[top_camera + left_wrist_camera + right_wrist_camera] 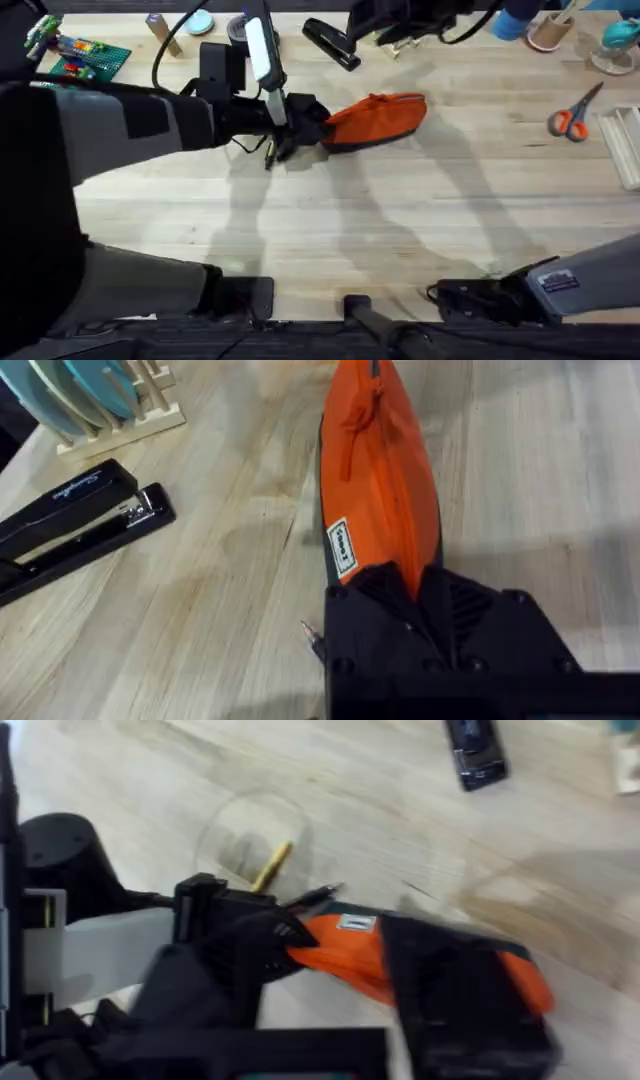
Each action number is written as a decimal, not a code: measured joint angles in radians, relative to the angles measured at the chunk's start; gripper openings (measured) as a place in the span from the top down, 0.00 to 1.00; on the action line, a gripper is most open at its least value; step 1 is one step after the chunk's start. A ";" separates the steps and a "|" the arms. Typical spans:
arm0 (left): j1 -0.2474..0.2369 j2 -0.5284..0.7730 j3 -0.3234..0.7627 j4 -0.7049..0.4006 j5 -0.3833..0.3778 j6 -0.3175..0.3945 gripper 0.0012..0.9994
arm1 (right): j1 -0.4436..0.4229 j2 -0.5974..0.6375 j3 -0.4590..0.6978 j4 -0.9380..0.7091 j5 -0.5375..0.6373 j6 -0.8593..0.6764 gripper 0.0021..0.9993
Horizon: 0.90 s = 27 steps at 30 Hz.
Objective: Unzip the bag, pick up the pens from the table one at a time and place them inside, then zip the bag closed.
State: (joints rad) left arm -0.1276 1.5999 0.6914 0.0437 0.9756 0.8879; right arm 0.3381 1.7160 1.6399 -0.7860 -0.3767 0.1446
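The left gripper (300, 122) has its fingers clamped on the left end of the orange bag (380, 118). A yellow pen (271, 866) lies on the bench (400, 220) just beside them. I cannot tell how the right gripper (330, 980) holds its fingers.

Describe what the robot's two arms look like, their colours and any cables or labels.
The left arm is a thick grey tube with black joint blocks, a white plate near the wrist and a thin black cable looping above it. Its left gripper is black and boxy. The right arm is also grey, with a black joint and a small white label with dark print.
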 joint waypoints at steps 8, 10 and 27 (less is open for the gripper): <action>0.000 0.000 0.000 0.000 0.000 0.000 0.96 | -0.004 -0.002 0.056 -0.149 0.088 -0.134 0.00; 0.000 0.000 0.000 0.000 0.000 0.000 0.96 | -0.004 -0.002 0.060 -0.164 0.101 -0.184 0.00; 0.000 0.000 0.000 0.000 0.000 0.000 0.96 | -0.004 -0.002 0.065 -0.297 0.123 -0.633 0.00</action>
State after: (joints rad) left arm -0.1276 1.5997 0.6914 0.0437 0.9756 0.8879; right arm 0.3344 1.7142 1.7046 -1.0828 -0.2535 -0.4888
